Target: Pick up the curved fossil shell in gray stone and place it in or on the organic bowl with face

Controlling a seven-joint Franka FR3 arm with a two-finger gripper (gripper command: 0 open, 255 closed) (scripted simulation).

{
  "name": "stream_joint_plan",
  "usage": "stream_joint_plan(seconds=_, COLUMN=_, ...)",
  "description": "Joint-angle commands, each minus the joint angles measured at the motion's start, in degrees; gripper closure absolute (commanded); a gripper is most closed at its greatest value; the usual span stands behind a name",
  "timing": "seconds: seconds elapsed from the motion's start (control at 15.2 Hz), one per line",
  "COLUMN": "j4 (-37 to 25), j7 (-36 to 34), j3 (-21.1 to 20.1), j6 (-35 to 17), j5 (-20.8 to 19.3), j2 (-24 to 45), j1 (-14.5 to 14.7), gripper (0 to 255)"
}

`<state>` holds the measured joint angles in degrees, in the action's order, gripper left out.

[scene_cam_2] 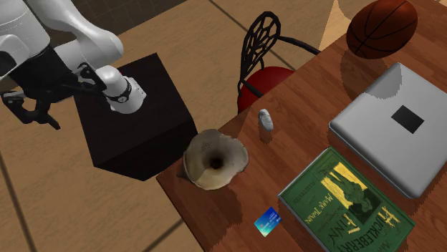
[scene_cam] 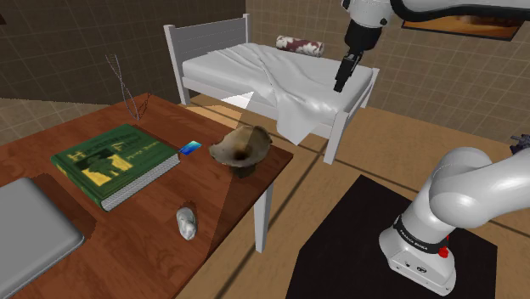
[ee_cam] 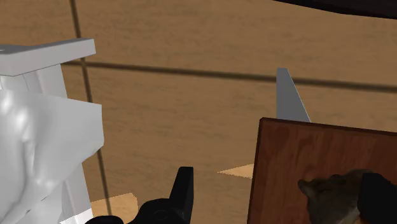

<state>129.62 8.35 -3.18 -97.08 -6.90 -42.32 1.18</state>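
Observation:
The grey fossil shell (scene_cam: 187, 222) lies on the wooden table (scene_cam: 127, 229) near its front edge, by the red chair in the second exterior view (scene_cam_2: 266, 119). The tan organic bowl (scene_cam: 242, 149) stands at the table's corner nearest the bed (scene_cam_2: 215, 162). My gripper (scene_cam: 341, 81) hangs high above the floor between table and bed, well away from the shell, and is seen off the table's corner (scene_cam_2: 32, 114). In the wrist view the gripper (ee_cam: 280, 198) is open with nothing between its fingers (ee_cam: 184, 191), and the bowl's rim (ee_cam: 331, 194) shows beside one finger.
A green book (scene_cam: 115, 161), a blue card (scene_cam: 189, 148) and a grey laptop (scene_cam: 30, 229) share the table. A white bed (scene_cam: 280, 81) stands behind. A basketball (scene_cam_2: 383, 27) sits on the table and a black wire chair with red seat (scene_cam_2: 263, 68) stands by it. My stand (scene_cam_2: 136, 122) is dark.

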Motion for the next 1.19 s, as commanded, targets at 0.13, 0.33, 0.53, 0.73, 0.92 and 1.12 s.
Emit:
stream_joint_plan(seconds=0.13, j4=1.40, j7=-3.24, j3=-2.00, j6=-1.24, j5=1.50, j2=0.63, j1=0.44, gripper=0)
stream_joint_plan(seconds=0.33, j4=2.98, j7=-8.06, j3=-5.06, j6=-3.27, j5=3.75, j2=2.14, j1=1.11, gripper=0)
stream_joint_plan(seconds=0.53, j4=3.93, j7=-12.85, j3=-8.17, j6=-5.51, j5=5.93, j2=4.31, j1=1.76, gripper=0)
stream_joint_plan(seconds=0.73, j4=4.24, j7=-17.62, j3=-11.31, j6=-7.91, j5=7.92, j2=7.16, j1=2.35, gripper=0)
stream_joint_plan(seconds=0.92, j4=3.90, j7=-22.40, j3=-14.45, j6=-10.45, j5=9.59, j2=10.65, j1=2.83, gripper=0)
stream_joint_plan(seconds=1.12, j4=2.89, j7=-27.20, j3=-17.63, j6=-13.04, j5=10.83, j2=14.75, j1=3.11, gripper=0)
